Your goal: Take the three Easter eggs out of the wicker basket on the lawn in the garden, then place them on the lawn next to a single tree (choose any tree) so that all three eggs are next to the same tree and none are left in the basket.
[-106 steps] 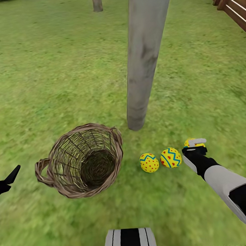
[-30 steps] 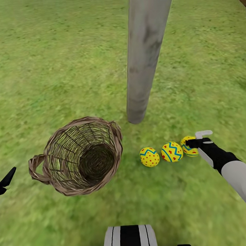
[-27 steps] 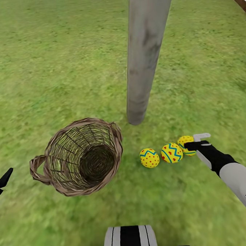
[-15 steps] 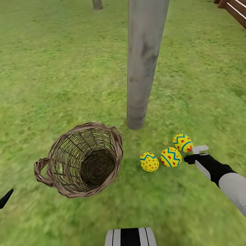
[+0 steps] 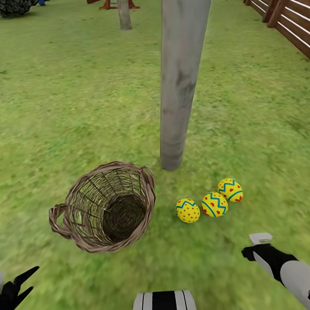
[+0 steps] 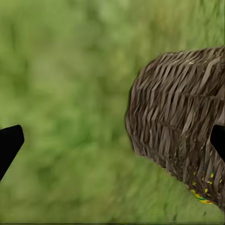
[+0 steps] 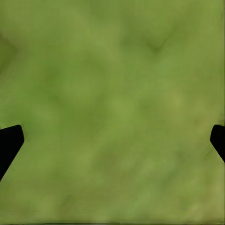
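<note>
Withdrawn from the three yellow zigzag-banded Easter eggs [image 5: 214,202] beside the pale grey tree trunk [image 5: 178,80], the right gripper [image 5: 258,245] hangs spread wide, empty. Left gripper [image 5: 16,287] wide too — a careless swing could tip the empty brown wicker basket [image 5: 107,206] onto the eggs.

eggs [image 5: 214,204] yellow, red dots, blue zigzags | basket [image 5: 105,206] brown | trunk [image 5: 180,75] seemingly grey

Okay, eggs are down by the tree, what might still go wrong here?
1. The three Easter eggs lie loose on the lawn; a nudge might roll one away from the tree.
2. The right gripper hangs open near them; a careless swing might clip one.
</note>
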